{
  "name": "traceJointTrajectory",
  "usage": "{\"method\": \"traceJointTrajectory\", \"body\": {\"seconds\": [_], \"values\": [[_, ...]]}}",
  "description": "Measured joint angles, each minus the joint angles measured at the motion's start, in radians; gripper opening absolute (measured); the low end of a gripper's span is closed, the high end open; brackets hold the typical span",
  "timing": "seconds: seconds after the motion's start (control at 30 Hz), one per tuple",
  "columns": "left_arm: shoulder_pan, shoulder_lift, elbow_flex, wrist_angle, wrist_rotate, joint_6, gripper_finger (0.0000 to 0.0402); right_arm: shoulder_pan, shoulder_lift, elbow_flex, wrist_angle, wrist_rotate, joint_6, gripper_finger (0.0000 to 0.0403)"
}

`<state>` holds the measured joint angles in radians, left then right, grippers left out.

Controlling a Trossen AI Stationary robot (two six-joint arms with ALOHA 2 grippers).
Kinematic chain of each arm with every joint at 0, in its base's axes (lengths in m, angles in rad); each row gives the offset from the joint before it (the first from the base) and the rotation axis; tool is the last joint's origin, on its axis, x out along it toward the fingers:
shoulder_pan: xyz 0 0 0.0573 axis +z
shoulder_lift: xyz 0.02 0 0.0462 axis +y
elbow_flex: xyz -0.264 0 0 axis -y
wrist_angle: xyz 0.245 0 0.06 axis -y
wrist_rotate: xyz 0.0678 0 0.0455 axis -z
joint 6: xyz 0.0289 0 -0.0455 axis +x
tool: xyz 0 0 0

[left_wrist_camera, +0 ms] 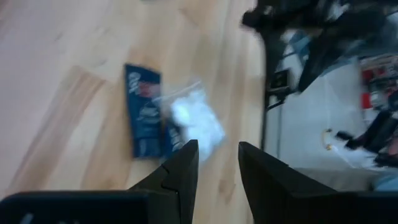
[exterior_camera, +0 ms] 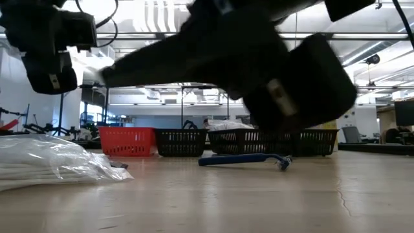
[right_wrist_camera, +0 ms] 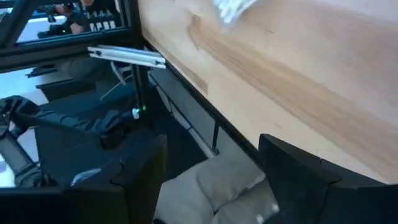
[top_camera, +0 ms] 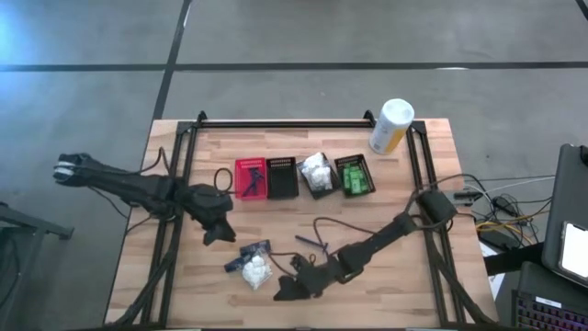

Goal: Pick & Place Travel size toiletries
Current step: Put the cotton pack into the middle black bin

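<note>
A white plastic-wrapped bundle [top_camera: 255,271] lies flat on the table's near part, against a dark blue packet [top_camera: 254,249]. The left wrist view shows both, the bundle [left_wrist_camera: 196,123] and the packet [left_wrist_camera: 143,112]. A slim blue stick-like piece [top_camera: 310,242] lies to their right, also seen in the low view [exterior_camera: 246,159]. My left gripper [top_camera: 218,234] hovers open just left of the bundle [left_wrist_camera: 217,152]. My right gripper [top_camera: 283,292] is open near the table's near edge, right of the bundle [right_wrist_camera: 214,168]. Neither touches anything.
A row of small baskets stands mid-table: a red one [top_camera: 250,176], a black one [top_camera: 282,176], one with white bundles [top_camera: 318,175] and one with green packets [top_camera: 354,175]. A white-and-yellow canister [top_camera: 390,126] stands at the far right. Cables run along both sides.
</note>
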<state>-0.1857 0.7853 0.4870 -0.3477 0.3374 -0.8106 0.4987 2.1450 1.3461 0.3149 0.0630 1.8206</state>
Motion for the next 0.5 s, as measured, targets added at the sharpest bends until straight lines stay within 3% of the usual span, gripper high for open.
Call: {"method": "traceJointTrajectory", "body": {"seconds": [0.23,0.5], "values": [[-0.036,0.037,0.001,0.044,-0.006,-0.067,0.012,0.002,0.061,0.108,-0.127,0.028,-0.064,0.0267],[-0.119,0.132,0.001,0.077,-0.057,-0.086,0.012,0.003,0.057,0.116,-0.204,0.041,-0.043,0.0282]]}}
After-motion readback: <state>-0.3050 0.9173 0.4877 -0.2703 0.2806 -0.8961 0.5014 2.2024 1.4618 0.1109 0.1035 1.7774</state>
